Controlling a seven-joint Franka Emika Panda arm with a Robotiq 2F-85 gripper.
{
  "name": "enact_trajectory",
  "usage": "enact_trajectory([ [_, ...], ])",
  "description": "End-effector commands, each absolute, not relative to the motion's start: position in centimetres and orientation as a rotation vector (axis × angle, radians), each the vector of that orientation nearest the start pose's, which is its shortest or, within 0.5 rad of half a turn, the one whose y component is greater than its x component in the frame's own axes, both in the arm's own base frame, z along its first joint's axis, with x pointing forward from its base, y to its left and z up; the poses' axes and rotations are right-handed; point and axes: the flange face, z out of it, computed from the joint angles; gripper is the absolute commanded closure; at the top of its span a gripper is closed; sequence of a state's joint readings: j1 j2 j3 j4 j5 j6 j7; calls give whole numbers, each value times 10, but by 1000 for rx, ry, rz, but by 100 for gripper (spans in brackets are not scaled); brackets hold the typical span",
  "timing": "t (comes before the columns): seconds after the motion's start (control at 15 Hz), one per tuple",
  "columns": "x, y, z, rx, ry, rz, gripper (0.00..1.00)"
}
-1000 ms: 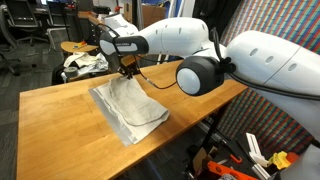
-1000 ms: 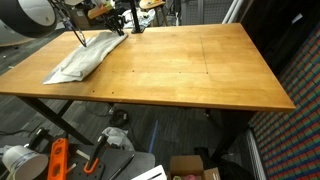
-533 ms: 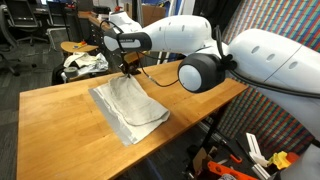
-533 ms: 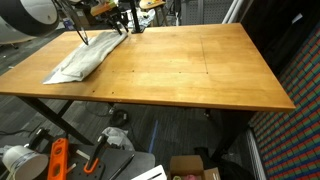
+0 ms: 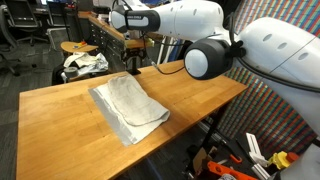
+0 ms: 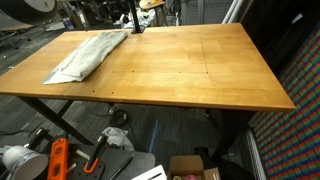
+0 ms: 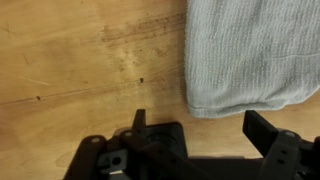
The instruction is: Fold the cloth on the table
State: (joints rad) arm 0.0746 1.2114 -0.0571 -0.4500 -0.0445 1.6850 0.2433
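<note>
At left we found bare counter (image 5: 55, 125). Right of it the cloth (image 5: 128, 108) lay flat and wrinkled on the wood. Above the cloth's far end hung the end effector (image 5: 133, 66), jaws spread wide, gripping nothing, clear of the fabric.

A robotics lab (workshop-like): office chairs (image 5: 15, 30) behind the table (image 5: 50, 120), orange tools (image 6: 57, 158) lying beside it.

Table (image 5: 60, 112) in both exterior views.
</note>
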Motion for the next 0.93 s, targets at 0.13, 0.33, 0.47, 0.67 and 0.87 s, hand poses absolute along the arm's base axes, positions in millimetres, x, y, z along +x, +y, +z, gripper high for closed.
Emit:
enact_trajectory([
  [0.13, 789, 8, 360, -3076, 728, 69, 0],
  [0.33, 787, -8, 371, -2975, 946, 76, 0],
  [0.47, 790, -9, 360, -3027, 895, 52, 0],
  [0.67, 789, -17, 362, -2998, 972, 59, 0],
  [0.87, 789, -16, 361, -2994, 983, 63, 0],
])
